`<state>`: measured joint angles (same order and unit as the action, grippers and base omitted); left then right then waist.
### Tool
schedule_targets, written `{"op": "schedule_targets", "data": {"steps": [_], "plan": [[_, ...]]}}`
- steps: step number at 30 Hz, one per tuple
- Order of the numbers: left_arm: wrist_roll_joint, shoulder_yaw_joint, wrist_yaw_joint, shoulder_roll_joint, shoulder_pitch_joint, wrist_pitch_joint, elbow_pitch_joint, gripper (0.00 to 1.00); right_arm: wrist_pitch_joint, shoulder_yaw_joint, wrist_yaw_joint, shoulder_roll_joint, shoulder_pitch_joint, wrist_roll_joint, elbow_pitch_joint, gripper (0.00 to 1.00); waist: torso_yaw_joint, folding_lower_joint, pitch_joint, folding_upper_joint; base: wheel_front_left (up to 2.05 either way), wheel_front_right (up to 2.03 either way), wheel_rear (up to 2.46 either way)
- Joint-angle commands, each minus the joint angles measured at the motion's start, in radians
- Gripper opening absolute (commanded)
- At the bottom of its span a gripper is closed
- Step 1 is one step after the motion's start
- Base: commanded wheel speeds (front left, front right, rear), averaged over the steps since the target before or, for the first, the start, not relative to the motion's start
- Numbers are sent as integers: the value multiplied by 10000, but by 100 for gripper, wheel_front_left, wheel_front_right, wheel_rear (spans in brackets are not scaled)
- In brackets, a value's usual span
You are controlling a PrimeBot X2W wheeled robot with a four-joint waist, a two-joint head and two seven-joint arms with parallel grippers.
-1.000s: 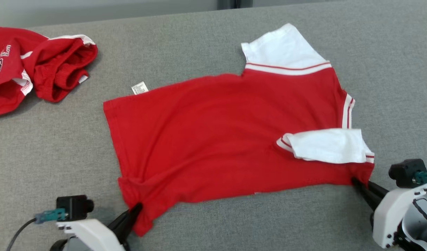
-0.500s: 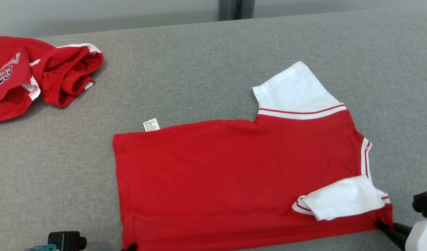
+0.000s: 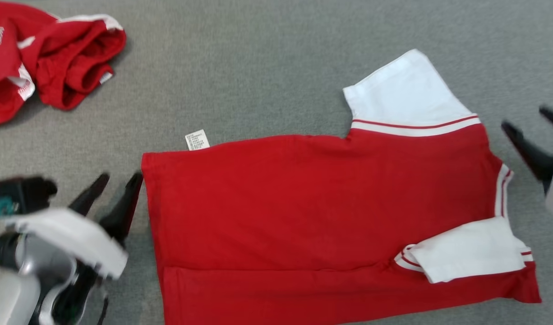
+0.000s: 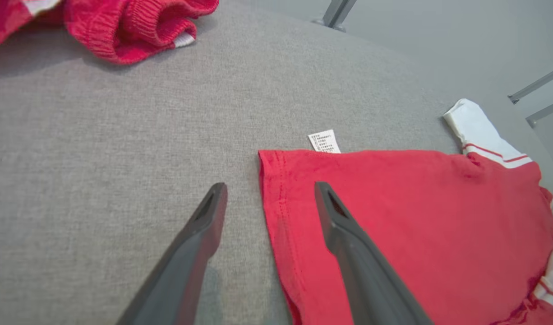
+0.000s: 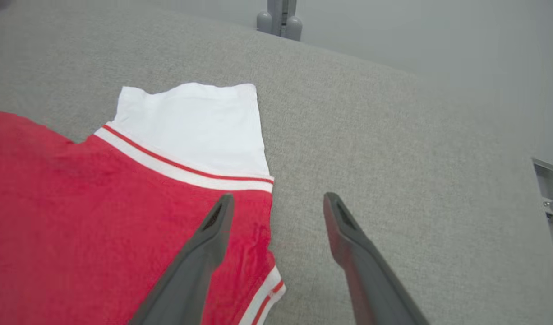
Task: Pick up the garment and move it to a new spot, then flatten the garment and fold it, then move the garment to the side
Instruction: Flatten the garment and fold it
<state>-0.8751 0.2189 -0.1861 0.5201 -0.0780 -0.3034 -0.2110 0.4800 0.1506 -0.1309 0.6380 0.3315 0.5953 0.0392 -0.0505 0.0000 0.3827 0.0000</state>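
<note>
My left claw (image 3: 120,178) hangs with fingers apart and empty at nine o'clock of the red shirt (image 3: 303,216), just beside its hem. The shirt lies spread on the grey surface (image 3: 258,67). At its two o'clock my right claw (image 3: 524,118) gapes, also empty. A crumpled red garment (image 3: 64,58) sits well apart at ten o'clock.

One grey desk (image 3: 267,58) carries two red garments: one flat shirt (image 3: 303,216) and one crumpled heap (image 3: 55,58). The shirt has two white sleeves, a far sleeve (image 3: 407,92) and a near sleeve (image 3: 470,248), and one label (image 3: 197,140). Two sets of jaws, four dark fingers (image 3: 123,203).
</note>
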Motion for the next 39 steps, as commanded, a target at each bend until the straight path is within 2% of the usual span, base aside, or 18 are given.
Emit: {"op": "schedule_targets", "data": {"steps": [1,3,6,7,8,13,24,39], "plan": [[142,185,-20,-140,-789,-143,292,100,-12,179,2,-231,775,-224,-296,100,391,0,770,0,0,0,0],[292,657,180,-378,-1911,-474,781,100,-174,181,2,-759,1973,-408,-1053,100,581,0,1208,0,0,0,0],[648,1206,496,-501,-3240,-852,1697,100,-357,548,3,-1192,3413,-1024,-2376,100,827,0,1575,0,0,0,0],[734,1418,693,-637,-3831,-945,2233,100,-536,719,2,-1563,4156,-1272,-3282,100,958,0,1666,0,0,0,0],[784,1473,792,-652,-4069,-949,2454,100,-629,721,0,-1750,4474,-1278,-3670,100,1017,0,1716,0,0,0,0],[841,1753,1221,-828,-4728,-946,3130,100,-984,1121,2,-2034,5404,-1437,-5248,100,1333,0,1791,0,0,0,0],[162,1943,1912,-1029,-4814,-1294,3146,100,-1240,1961,2,-1994,5917,-936,-6549,100,1345,0,1714,0,0,0,0],[-182,1943,1847,-768,-4173,-1516,2369,100,-1483,3014,2,-1689,6005,11,-6851,100,1227,0,1466,0,0,0,0]]}}
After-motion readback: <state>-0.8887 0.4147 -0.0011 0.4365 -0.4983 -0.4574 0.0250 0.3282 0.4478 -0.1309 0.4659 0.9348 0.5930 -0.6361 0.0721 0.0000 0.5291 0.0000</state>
